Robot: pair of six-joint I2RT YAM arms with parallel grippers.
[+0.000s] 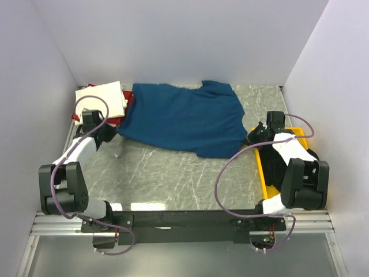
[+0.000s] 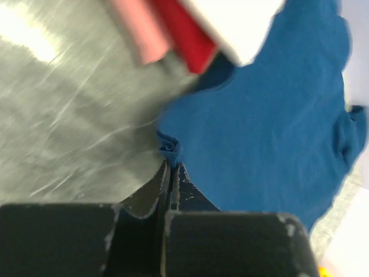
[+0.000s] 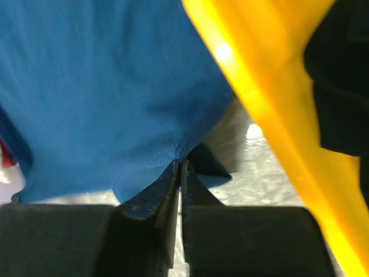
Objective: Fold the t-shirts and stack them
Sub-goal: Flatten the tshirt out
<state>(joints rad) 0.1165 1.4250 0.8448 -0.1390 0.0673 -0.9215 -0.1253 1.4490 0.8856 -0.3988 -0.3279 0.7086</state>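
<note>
A dark blue t-shirt (image 1: 184,118) lies spread across the back of the marble table, plain side up. My left gripper (image 1: 113,131) is shut on its left edge; the left wrist view shows a pinch of blue cloth (image 2: 170,149) at the closed fingertips. My right gripper (image 1: 249,137) is shut on its right edge, with blue fabric (image 3: 115,86) pulled taut from the closed tips in the right wrist view. A folded cream shirt (image 1: 102,99) lies on a red shirt (image 1: 128,104) at the back left. A black garment (image 3: 340,75) lies in the yellow tray.
The yellow plastic tray (image 1: 260,167) stands at the right edge under my right arm; its rim (image 3: 271,86) is close beside the right gripper. White walls close in the back and both sides. Bare marble (image 1: 173,179) lies in front of the shirt.
</note>
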